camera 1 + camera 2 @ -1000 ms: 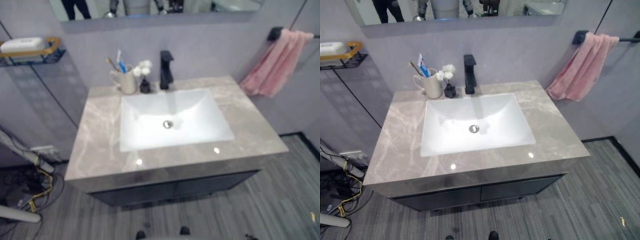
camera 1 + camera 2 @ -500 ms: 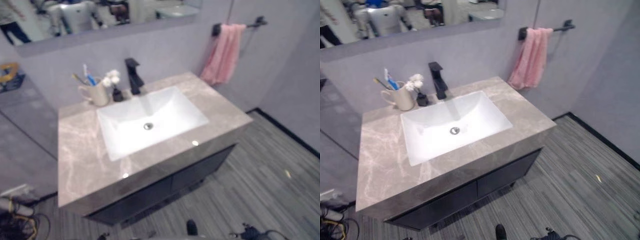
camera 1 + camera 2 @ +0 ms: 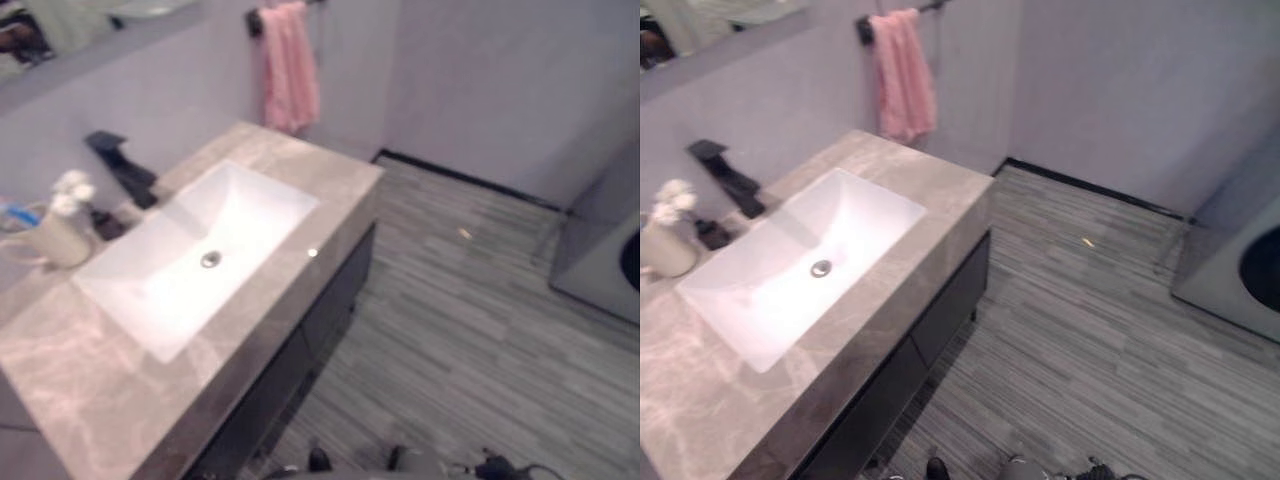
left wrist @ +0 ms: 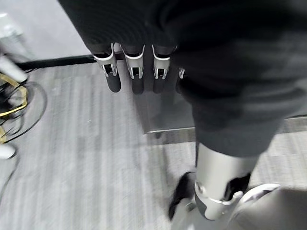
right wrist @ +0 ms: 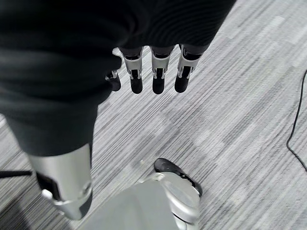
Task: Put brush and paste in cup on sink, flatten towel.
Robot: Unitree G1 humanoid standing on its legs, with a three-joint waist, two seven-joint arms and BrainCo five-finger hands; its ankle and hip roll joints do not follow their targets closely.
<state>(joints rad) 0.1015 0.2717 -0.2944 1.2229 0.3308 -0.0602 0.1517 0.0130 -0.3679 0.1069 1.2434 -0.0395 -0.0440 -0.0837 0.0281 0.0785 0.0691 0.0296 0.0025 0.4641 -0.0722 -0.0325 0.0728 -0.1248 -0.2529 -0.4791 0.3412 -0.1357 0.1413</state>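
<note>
The striped grey floor [image 3: 470,310] takes up the right side of the eye views, running to the pale wall behind. Left of it stands the marble-topped desk [image 3: 270,300] with dark cabinet doors below, seen at a slant, and a white rectangular sink [image 3: 190,255] sunk into its top, a round metal drain at the bottom. A pink towel [image 3: 290,65] hangs from a dark rail on the wall past the desk's far corner, draped in narrow bunched folds rather than spread flat. A black faucet [image 3: 120,165] rises behind the sink. At the desk's back left edge stands the cream cup [image 3: 60,238], a bit of blue showing just beside it at the picture's edge; what that blue thing is cannot be told. Small white flowers [image 3: 68,192] sit between cup and faucet. The left hand [image 4: 136,72] hangs over the floor, fingers straight and relaxed, holding nothing; the right hand [image 5: 153,69] likewise, open and empty.
</note>
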